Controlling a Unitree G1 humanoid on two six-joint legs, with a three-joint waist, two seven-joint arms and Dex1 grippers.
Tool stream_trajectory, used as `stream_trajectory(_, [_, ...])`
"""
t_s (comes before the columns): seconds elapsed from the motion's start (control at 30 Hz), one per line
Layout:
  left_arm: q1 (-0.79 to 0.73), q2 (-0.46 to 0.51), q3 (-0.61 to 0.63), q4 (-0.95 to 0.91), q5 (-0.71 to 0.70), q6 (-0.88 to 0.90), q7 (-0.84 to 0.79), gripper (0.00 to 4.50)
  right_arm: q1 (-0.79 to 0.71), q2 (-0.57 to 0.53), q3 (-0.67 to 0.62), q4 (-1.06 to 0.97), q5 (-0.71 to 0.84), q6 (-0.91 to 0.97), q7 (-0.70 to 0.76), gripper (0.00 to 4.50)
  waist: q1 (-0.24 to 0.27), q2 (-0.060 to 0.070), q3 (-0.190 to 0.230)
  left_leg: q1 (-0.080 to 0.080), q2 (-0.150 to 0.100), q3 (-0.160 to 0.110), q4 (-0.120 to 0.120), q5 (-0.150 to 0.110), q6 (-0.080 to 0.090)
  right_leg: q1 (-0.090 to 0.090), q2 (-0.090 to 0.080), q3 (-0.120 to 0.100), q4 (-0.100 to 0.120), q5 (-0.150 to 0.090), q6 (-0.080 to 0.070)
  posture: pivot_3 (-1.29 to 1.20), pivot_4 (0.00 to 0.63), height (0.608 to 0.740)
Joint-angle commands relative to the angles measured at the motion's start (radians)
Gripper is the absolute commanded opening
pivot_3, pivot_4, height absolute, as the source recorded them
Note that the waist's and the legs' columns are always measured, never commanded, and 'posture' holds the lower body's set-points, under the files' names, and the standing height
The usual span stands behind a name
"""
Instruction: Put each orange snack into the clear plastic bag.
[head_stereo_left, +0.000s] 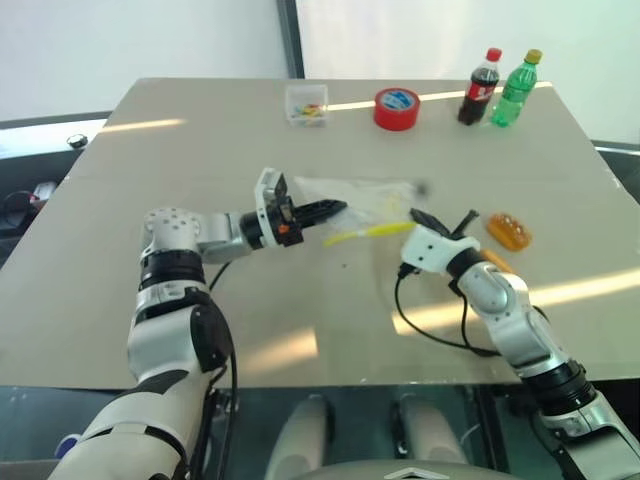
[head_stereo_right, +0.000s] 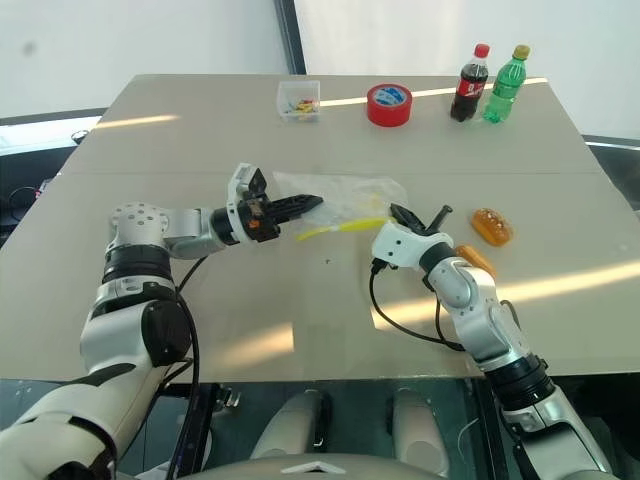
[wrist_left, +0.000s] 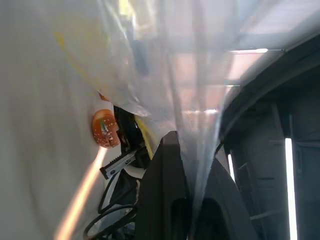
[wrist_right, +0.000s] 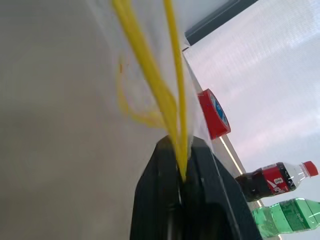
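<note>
Currently both hands pinch the clear bag (head_stereo_left: 360, 200) above the table (head_stereo_left: 200, 130).
Left hand (head_stereo_left: 335, 209) clamps the bag's film; right hand (wrist_right: 182, 165) is closed on its yellow strip (head_stereo_left: 368, 232). One orange snack (head_stereo_left: 508, 231) lies on the table right of the right hand, another (head_stereo_right: 474, 259) just beside that arm.

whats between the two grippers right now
The clear bag, stretched between the left gripper and right gripper, its yellow strip sagging between them in the left eye view.
</note>
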Motion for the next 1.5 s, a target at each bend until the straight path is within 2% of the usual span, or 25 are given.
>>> stream_trajectory(0.03, [0.048,-0.010,0.014,-0.149,0.007,-0.055,0.028,0.00,-0.039,0.002,-0.048,-0.005,0.021,-0.014,0.003,0.13,-0.001,0.000,0.000,0.000,0.000,0.001,0.000,0.000,0.000,0.000,0.000,0.001,0.000,0.000,0.000,0.00,0.150,0.740])
stream_trajectory(0.07, [0.066,-0.010,0.008,-0.179,0.009,-0.067,0.029,0.56,-0.047,0.002,-0.056,0.000,0.029,-0.013,0.005,0.00,0.000,0.000,0.000,0.001,0.001,0.002,-0.001,0.000,0.000,-0.001,0.000,0.002,0.000,0.000,0.000,0.00,0.150,0.740])
stream_trajectory(0.13, [0.096,-0.004,0.001,-0.237,0.015,-0.093,0.028,1.23,-0.066,-0.001,-0.073,0.015,0.049,-0.007,0.015,0.00,0.000,0.000,0.000,0.001,0.001,0.003,-0.001,0.000,0.000,-0.002,0.000,0.003,0.001,0.000,0.000,0.00,0.150,0.740])
stream_trajectory(0.2, [0.168,0.034,-0.092,-0.397,0.090,-0.229,-0.001,2.24,-0.097,-0.012,-0.091,0.045,0.066,-0.003,0.037,0.00,-0.001,0.000,0.000,0.000,0.001,0.004,-0.001,0.000,0.000,-0.003,0.000,0.004,0.001,0.000,0.000,0.00,0.150,0.740])
stream_trajectory(0.23, [0.203,0.051,-0.128,-0.474,0.130,-0.315,-0.022,2.55,-0.113,-0.017,-0.098,0.063,0.077,0.003,0.051,0.00,-0.002,0.000,0.000,0.000,0.001,0.005,-0.002,0.000,0.000,-0.003,0.000,0.005,0.001,0.000,0.000,0.00,0.150,0.740])
stream_trajectory(0.33, [0.272,0.091,-0.221,-0.611,0.241,-0.523,-0.062,2.55,-0.143,-0.031,-0.110,0.104,0.095,0.007,0.082,0.00,0.002,0.000,0.000,0.000,0.002,0.007,-0.003,0.000,0.000,-0.005,0.000,0.007,0.001,0.000,0.000,0.00,0.150,0.740])
stream_trajectory(0.43, [0.392,0.192,-0.409,-0.837,0.456,-0.893,-0.197,2.55,-0.203,-0.046,-0.100,0.162,0.104,0.019,0.141,0.00,0.002,0.000,0.000,0.000,0.002,0.008,-0.005,0.000,0.000,-0.005,0.000,0.008,-0.001,0.000,-0.001,0.00,0.150,0.740])
stream_trajectory(0.53, [0.461,0.221,-0.513,-0.948,0.595,-1.094,-0.204,2.55,-0.258,-0.039,-0.088,0.198,0.112,0.039,0.178,0.00,0.007,0.000,0.000,-0.001,0.002,0.010,-0.006,0.000,0.000,-0.007,-0.001,0.009,-0.002,0.001,-0.001,0.00,0.150,0.740])
stream_trajectory(0.8, [0.504,0.188,-0.608,-1.087,0.700,-1.163,-0.141,2.55,-0.325,-0.010,-0.067,0.262,0.104,0.057,0.206,0.00,0.004,0.000,0.000,-0.002,0.002,0.009,-0.006,-0.002,0.004,-0.007,0.000,0.009,-0.001,0.001,-0.001,0.00,0.150,0.740])
stream_trajectory(0.93, [0.463,0.145,-0.642,-1.068,0.765,-1.113,-0.057,2.55,-0.349,0.008,-0.057,0.267,0.101,0.062,0.212,0.00,0.002,0.000,0.000,-0.001,0.002,0.009,-0.005,-0.002,0.005,-0.007,0.001,0.009,0.000,0.001,0.000,0.00,0.150,0.740])
stream_trajectory(1.37, [0.404,0.114,-0.682,-0.992,0.848,-1.113,-0.046,2.55,-0.335,0.014,-0.057,0.229,0.098,0.089,0.213,0.00,0.001,0.000,0.000,-0.002,0.001,0.009,-0.005,-0.002,0.003,-0.007,0.002,0.008,0.000,0.001,0.000,0.00,0.150,0.740])
stream_trajectory(1.4, [0.402,0.111,-0.685,-0.987,0.853,-1.118,-0.048,2.03,-0.334,0.014,-0.057,0.224,0.098,0.093,0.213,0.00,0.001,0.000,0.000,-0.002,0.001,0.009,-0.005,-0.001,0.003,-0.007,0.002,0.008,0.000,0.001,0.000,0.00,0.150,0.740])
stream_trajectory(1.43, [0.400,0.106,-0.688,-0.983,0.855,-1.126,-0.052,1.81,-0.332,0.015,-0.056,0.219,0.097,0.096,0.213,0.00,0.001,0.000,0.000,-0.002,0.001,0.009,-0.005,-0.001,0.003,-0.007,0.002,0.008,0.000,0.001,0.000,0.00,0.150,0.740])
stream_trajectory(1.5, [0.400,0.101,-0.693,-0.980,0.854,-1.132,-0.062,0.89,-0.327,0.018,-0.054,0.210,0.095,0.102,0.209,0.00,0.001,0.000,0.000,-0.002,0.001,0.009,-0.005,-0.001,0.002,-0.007,0.002,0.008,0.000,0.001,0.000,0.00,0.150,0.740])
